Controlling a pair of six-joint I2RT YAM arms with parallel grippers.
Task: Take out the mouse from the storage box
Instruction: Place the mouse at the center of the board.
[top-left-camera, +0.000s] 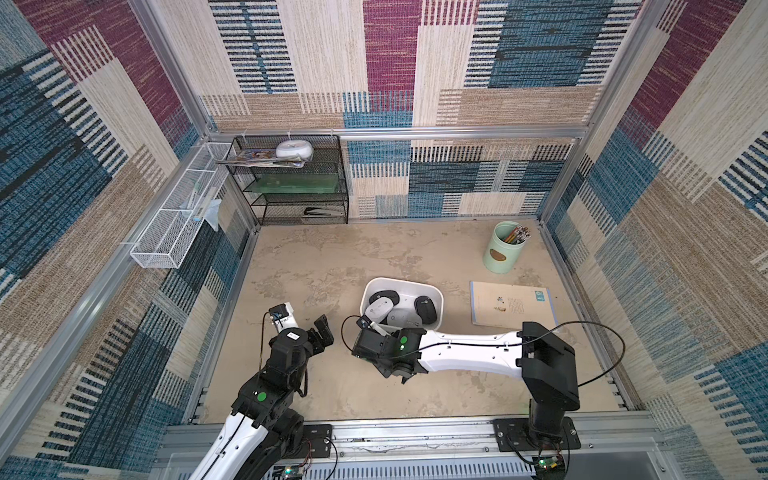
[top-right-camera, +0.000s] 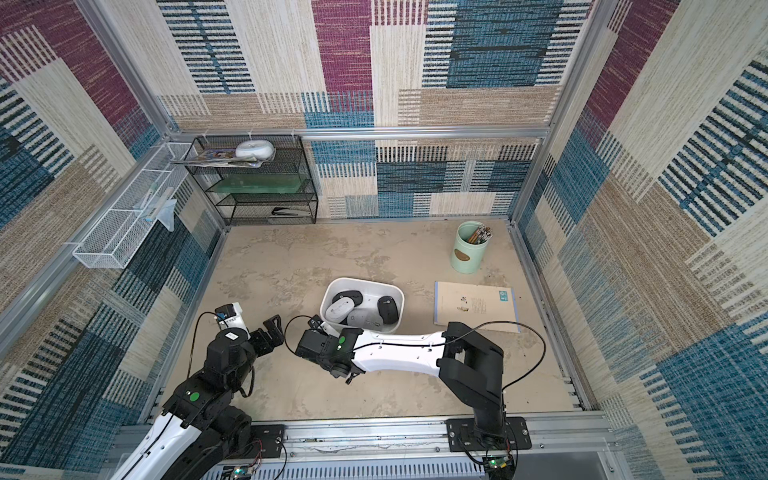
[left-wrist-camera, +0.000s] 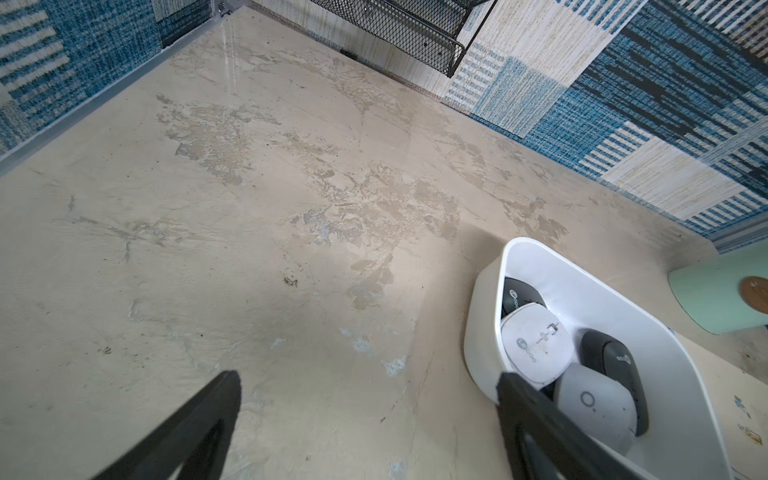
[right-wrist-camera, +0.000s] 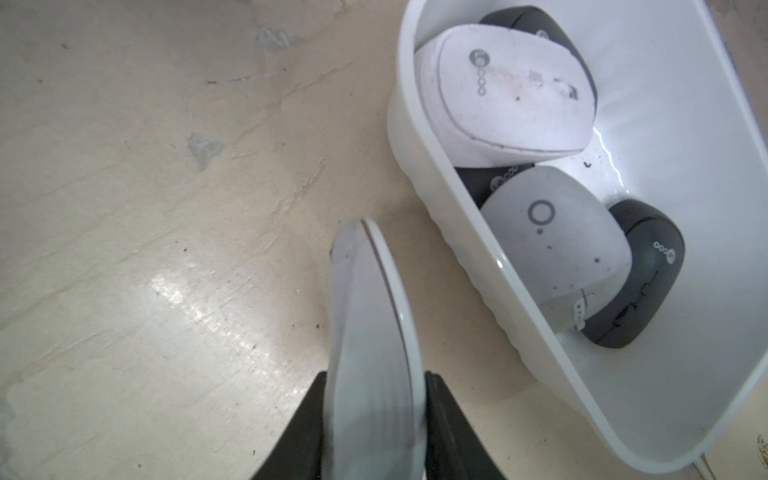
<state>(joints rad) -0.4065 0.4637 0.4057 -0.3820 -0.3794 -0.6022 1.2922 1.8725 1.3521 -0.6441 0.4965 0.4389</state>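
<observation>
Pinching a mouse (right-wrist-camera: 374, 324) by its flat sides, the right gripper (right-wrist-camera: 376, 386) has both black jaws pressed against it, so the mouse shows edge-on as a slim white wedge with a thin seam along its rim. It hangs outside the storage box (right-wrist-camera: 465, 249), just beside the box's ribbed outer wall and over bare table (whether its tip touches the surface cannot be told). The box is a shallow white plastic tub with rounded corners, standing near the middle of the table (top-left-camera: 332, 257). Inside it lie a white mouse (right-wrist-camera: 503, 91), a light grey mouse (right-wrist-camera: 557, 232) and a dark mouse (right-wrist-camera: 648, 282), and a top view shows a second dark mouse (top-left-camera: 384, 297) partly under the white one. The left gripper (left-wrist-camera: 368, 376) hovers to the left of the box with its jaws spread wide and nothing between them. The tabletop is beige, mottled and scuffed. Woven wall panels (top-left-camera: 390, 50) in blue, maroon and cream patchwork enclose it inside a metal frame. A black mesh shelf (top-left-camera: 291, 178) stands in the far left corner and a white wire basket (top-left-camera: 174, 224) hangs on the left wall. A mint-green cup (top-left-camera: 503, 249) of pencils and a tan notebook (top-left-camera: 511, 303) sit to the right. Several mice carry a small logo, a disc followed by tiny circles, and the grey one shows a ring and a dot. The notebook's print is too small to read.
</observation>
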